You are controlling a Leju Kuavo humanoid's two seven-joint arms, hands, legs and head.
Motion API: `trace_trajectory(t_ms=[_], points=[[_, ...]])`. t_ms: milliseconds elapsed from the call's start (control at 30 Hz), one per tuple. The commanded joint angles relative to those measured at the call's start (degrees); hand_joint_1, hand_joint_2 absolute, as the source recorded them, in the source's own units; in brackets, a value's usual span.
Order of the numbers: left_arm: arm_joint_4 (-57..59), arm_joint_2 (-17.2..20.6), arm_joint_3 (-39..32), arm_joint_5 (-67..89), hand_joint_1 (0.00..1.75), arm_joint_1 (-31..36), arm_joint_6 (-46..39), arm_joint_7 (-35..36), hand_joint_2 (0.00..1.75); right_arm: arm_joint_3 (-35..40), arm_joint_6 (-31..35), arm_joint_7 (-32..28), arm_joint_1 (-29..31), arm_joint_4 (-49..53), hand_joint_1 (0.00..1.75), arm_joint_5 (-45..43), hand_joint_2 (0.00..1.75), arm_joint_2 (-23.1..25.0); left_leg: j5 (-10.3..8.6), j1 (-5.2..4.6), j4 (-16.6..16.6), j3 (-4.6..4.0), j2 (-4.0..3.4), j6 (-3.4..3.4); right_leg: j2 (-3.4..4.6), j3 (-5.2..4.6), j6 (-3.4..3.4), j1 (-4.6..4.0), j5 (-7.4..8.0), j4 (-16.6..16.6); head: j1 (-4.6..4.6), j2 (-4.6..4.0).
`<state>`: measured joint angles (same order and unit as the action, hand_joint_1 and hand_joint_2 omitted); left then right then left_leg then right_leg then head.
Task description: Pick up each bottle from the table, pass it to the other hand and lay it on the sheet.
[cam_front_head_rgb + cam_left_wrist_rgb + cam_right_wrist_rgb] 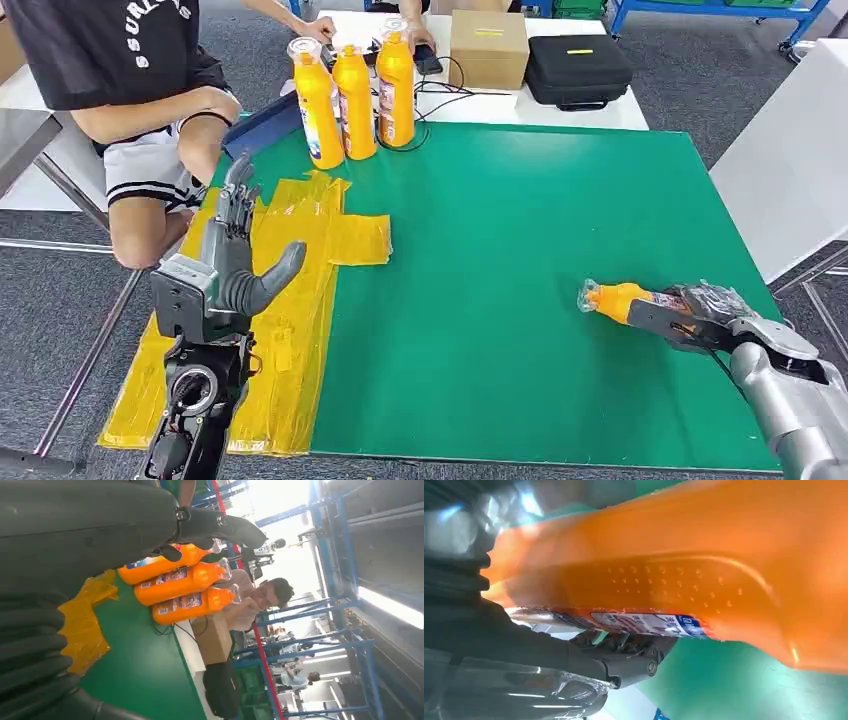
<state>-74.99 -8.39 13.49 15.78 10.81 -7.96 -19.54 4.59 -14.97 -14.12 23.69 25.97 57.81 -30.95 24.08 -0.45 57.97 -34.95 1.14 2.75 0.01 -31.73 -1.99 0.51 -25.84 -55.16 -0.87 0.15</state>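
Right wrist view puts the camera hard against the held bottle [704, 575]: smooth glossy orange plastic, a patch of small raised dots moulded into its side, and a printed label strip below that. From the head view it lies on its side at the right of the green mat [520, 300] on the bench, cap end pointing toward the middle, with the right hand [700, 315] wrapped round its body and dark fingers [624, 660] curled beneath the label.

I judge it a rigid moulded bottle, fairly light if part-filled, and slippery where the plastic is bare. The dotted patch and the waisted middle look like the surest places to grip; for the pass, the neck end sticking clear of the fingers gives the other hand room to take hold.

The left hand [235, 260] hangs over the yellow sheet [290, 330] at the mat's left side, fingers spread and holding nothing. Three more bottles [355, 95] stand upright in a close row at the mat's far edge, just beside a seated person [130, 110].
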Motion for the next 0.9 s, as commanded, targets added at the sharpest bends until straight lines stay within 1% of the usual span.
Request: trace_trajectory(t_ms=[33, 67, 100, 133, 167, 200, 233, 267, 300, 333, 367, 400, 433, 500, 533, 567, 600, 633, 667, 700, 733, 767, 800, 833, 867, 900], points=[[2.0, 1.12, 0.52, -0.32, 0.0, 1.45, 0.17, 0.61, 1.75, 5.01, -0.74, -1.42, -1.65, 4.6, 1.75, -2.04, 1.75, 1.99, 0.12, 0.06, -0.15, 0.4, -0.2, -0.19, 0.11, 0.38, 0.09, -0.06, -0.06, 0.2, 0.0, 0.0], [-0.3, 0.32, -0.98, 0.66, 0.0, -0.92, -2.34, 0.49, 1.75, -11.78, 20.86, -16.69, -2.53, 17.4, 1.75, -16.13, 1.75, 16.02, 0.14, 0.04, -0.19, 0.46, -0.29, -0.21, 0.19, 0.41, 0.1, -0.05, -0.06, 0.21, 0.0, 0.0], [-2.01, 0.44, -0.99, 1.03, 0.0, -2.25, -2.12, 0.47, 1.75, -9.83, 20.85, -7.35, -2.64, 25.52, 1.75, -14.45, 1.75, 21.84, 0.15, 0.16, -0.17, 0.39, -0.86, -0.2, 0.77, 0.2, 0.12, -0.18, 0.14, 0.26, 0.0, 0.0], [-2.98, 0.38, -0.99, 1.27, 0.0, -3.03, -1.91, 0.5, 1.75, -6.66, 20.77, -0.01, -3.14, 31.95, 1.75, -14.69, 1.75, 25.41, 0.17, 0.16, -0.26, 0.55, -1.03, -0.25, 0.9, 0.3, 0.15, -0.17, 0.16, 0.33, 0.0, 0.0], [-3.11, 0.36, -0.59, 1.67, 0.0, -3.05, -1.35, 0.56, 1.75, -6.94, 22.99, 1.18, -4.56, 35.81, 1.75, -19.92, 1.75, 28.05, 0.19, 0.15, -0.37, 0.62, -1.1, -0.31, 0.95, 0.51, 0.17, -0.2, 0.15, 0.35, 0.11, 0.0], [-2.65, 0.3, 0.11, 1.98, 0.0, -2.51, -0.77, 0.46, 1.75, -4.93, 24.46, 2.24, -7.01, 39.81, 1.75, -22.44, 1.75, 28.49, 0.3, 0.17, -0.3, 0.61, -1.64, -0.36, 1.53, 0.32, 0.22, -0.24, 0.22, 0.25, 0.2, 0.0], [-2.39, 0.18, 0.5, 2.05, 0.0, -2.12, -0.63, 0.41, 1.75, -4.5, 26.12, 1.96, -8.63, 42.1, 1.75, -22.9, 1.75, 29.34, 0.35, 0.34, -0.2, 0.39, -1.84, -0.37, 1.67, 0.14, 0.26, -0.46, 0.24, 0.12, 0.13, 0.0], [-2.38, 0.14, 0.77, 2.14, 0.0, -1.94, -0.53, 0.37, 1.75, -4.0, 27.05, 1.59, -9.6, 43.48, 1.75, -22.73, 1.75, 29.89, 0.34, 0.17, -0.23, 0.4, -1.48, -0.44, 1.32, 0.14, 0.25, -0.29, 0.07, -0.01, 0.09, 0.0], [-2.71, 0.09, 1.13, 2.31, 0.0, -1.87, -0.42, 0.37, 1.75, -3.03, 28.06, 1.07, -10.71, 45.36, 1.75, -22.41, 1.75, 31.0, 0.17, 0.23, -0.2, 0.34, -1.07, -0.35, 0.91, 0.04, 0.14, -0.34, 0.07, 0.05, 0.02, 0.0], [-3.54, -0.04, 1.27, 2.7, 0.0, -2.01, -0.39, 0.57, 1.75, -1.46, 30.54, 0.95, -10.13, 45.34, 1.75, -20.34, 1.75, 32.26, 0.17, 0.27, -0.27, 0.59, -0.87, -0.42, 0.69, 0.26, 0.17, -0.35, -0.06, 0.11, 0.11, 0.0], [-4.22, -0.12, 1.19, 2.9, 0.0, -2.18, -0.31, 0.9, 1.75, -0.21, 30.83, 0.71, -8.53, 43.92, 1.75, -20.89, 1.75, 33.06, 0.21, 0.4, -0.2, 0.58, -0.75, -0.44, 0.59, 0.31, 0.2, -0.44, -0.12, 0.09, 0.11, 0.0], [-4.86, 0.03, 1.2, 3.16, 0.0, -2.16, 0.07, 1.38, 1.75, 1.3, 32.06, 0.18, -6.18, 41.59, 1.75, -21.36, 1.75, 33.86, 0.15, 0.46, -0.13, 0.4, -0.36, -0.38, 0.32, 0.21, 0.14, -0.45, -0.12, 0.03, 0.09, 0.0], [-4.92, 0.12, 1.35, 3.14, 0.0, -1.9, 0.59, 1.59, 1.75, 2.44, 32.72, -0.29, -4.48, 39.82, 1.75, -21.73, 1.75, 34.41, 0.07, 0.46, -0.09, 0.14, -0.38, -0.36, 0.37, -0.04, 0.11, -0.45, -0.03, -0.05, 0.09, 0.0], [-4.93, 0.1, 1.65, 3.06, 0.0, -1.39, 0.85, 1.67, 1.75, 4.99, 34.05, -1.33, -1.83, 37.0, 1.75, -22.55, 1.75, 35.45, 0.18, 0.45, -0.13, 0.29, -0.85, -0.48, 0.79, 0.03, 0.12, -0.44, -0.04, -0.07, 0.07, 0.0], [-5.13, 0.27, 1.89, 3.06, 0.0, -1.46, 0.86, 1.67, 1.75, 6.42, 33.93, -2.28, -1.24, 36.38, 1.75, -23.2, 1.75, 35.75, 0.06, 0.47, -0.09, 0.01, -0.67, -0.41, 0.61, -0.17, 0.09, -0.45, 0.02, -0.12, 0.09, 0.0], [-5.58, 0.35, 2.15, 2.95, 0.0, -1.91, 1.26, 1.71, 1.75, 7.89, 35.04, -2.8, -0.67, 35.98, 1.75, -23.43, 1.75, 36.33, 0.08, 0.44, -0.14, 0.17, -0.76, -0.44, 0.65, -0.06, 0.1, -0.42, -0.01, -0.09, 0.09, 0.0], [-5.68, 0.32, 2.2, 2.96, 0.0, -2.08, 1.24, 1.71, 1.75, 8.14, 35.31, -2.64, -0.64, 36.0, 1.75, -23.32, 1.75, 36.59, 0.02, 0.47, -0.1, 0.03, -0.7, -0.43, 0.57, -0.17, 0.1, -0.44, 0.01, -0.11, 0.11, 0.0], [-5.83, 0.41, 2.4, 2.87, 0.0, -2.27, 1.56, 1.69, 1.75, 8.44, 35.65, -2.65, -0.67, 36.21, 1.75, -23.36, 1.75, 36.72, 0.07, 0.45, -0.15, 0.2, -0.75, -0.48, 0.62, -0.03, 0.11, -0.42, -0.03, -0.07, 0.11, 0.02], [-5.82, 0.41, 2.59, 2.81, 0.0, -2.38, 1.8, 1.69, 1.75, 8.65, 35.9, -2.76, -0.83, 36.5, 1.75, -23.57, 1.75, 36.78, 0.0, 0.47, -0.11, 0.01, -0.58, -0.44, 0.49, -0.15, 0.1, -0.43, 0.01, -0.09, 0.11, 0.0], [-5.65, 0.33, 2.87, 2.74, 0.0, -2.36, 2.35, 1.72, 1.75, 9.25, 36.34, -3.02, -1.01, 36.63, 1.75, -24.11, 1.75, 36.75, 0.01, 0.44, -0.16, 0.13, -0.55, -0.49, 0.46, -0.04, 0.11, -0.41, -0.03, -0.06, 0.09, 0.0], [-5.37, 0.3, 3.26, 2.88, 0.0, -2.19, 2.65, 1.62, 1.75, 9.63, 36.78, -3.39, -1.18, 36.66, 1.75, -24.2, 1.75, 36.91, -0.04, 0.45, -0.14, 0.01, -0.44, -0.46, 0.37, -0.12, 0.1, -0.41, -0.01, -0.06, 0.11, 0.0], [-5.19, 0.22, 3.52, 2.93, 0.0, -2.06, 2.83, 1.54, 1.75, 10.31, 36.94, -4.01, -1.11, 36.28, 1.75, -25.04, 1.75, 37.11, 0.01, 0.44, -0.19, 0.17, -0.51, -0.51, 0.41, 0.02, 0.11, -0.41, -0.05, -0.02, 0.11, 0.0], [-5.03, 0.28, 3.91, 2.96, 0.0, -1.85, 3.1, 1.41, 1.75, 10.96, 36.87, -4.71, -0.94, 35.66, 1.75, -25.87, 1.75, 37.37, -0.02, 0.44, -0.15, 0.09, -0.44, -0.49, 0.36, -0.03, 0.11, -0.41, -0.04, -0.05, 0.11, 0.0], [-4.99, 0.47, 4.43, 3.07, 0.0, -1.7, 3.37, 1.24, 1.75, 11.87, 36.47, -5.83, -0.55, 34.71, 1.75, -26.73, 1.75, 37.93, 0.03, 0.42, -0.2, 0.23, -0.5, -0.53, 0.4, 0.09, 0.12, -0.39, -0.08, -0.02, 0.11, 0.0], [-4.99, 0.45, 4.46, 3.07, 0.0, -1.7, 3.36, 1.24, 1.75, 11.95, 36.57, -5.9, -0.55, 34.58, 1.75, -26.77, 1.75, 38.13, -0.05, 0.4, -0.15, 0.03, -0.38, -0.47, 0.31, -0.08, 0.1, -0.37, -0.03, -0.06, 0.11, 0.0], [-5.0, 0.44, 4.48, 3.07, 0.0, -1.69, 3.36, 1.24, 1.75, 12.04, 36.72, -5.94, -0.54, 34.46, 1.75, -26.75, 1.75, 38.33, 0.04, 0.39, -0.19, 0.22, -0.5, -0.53, 0.41, 0.08, 0.13, -0.36, -0.08, -0.03, 0.11, 0.0]])
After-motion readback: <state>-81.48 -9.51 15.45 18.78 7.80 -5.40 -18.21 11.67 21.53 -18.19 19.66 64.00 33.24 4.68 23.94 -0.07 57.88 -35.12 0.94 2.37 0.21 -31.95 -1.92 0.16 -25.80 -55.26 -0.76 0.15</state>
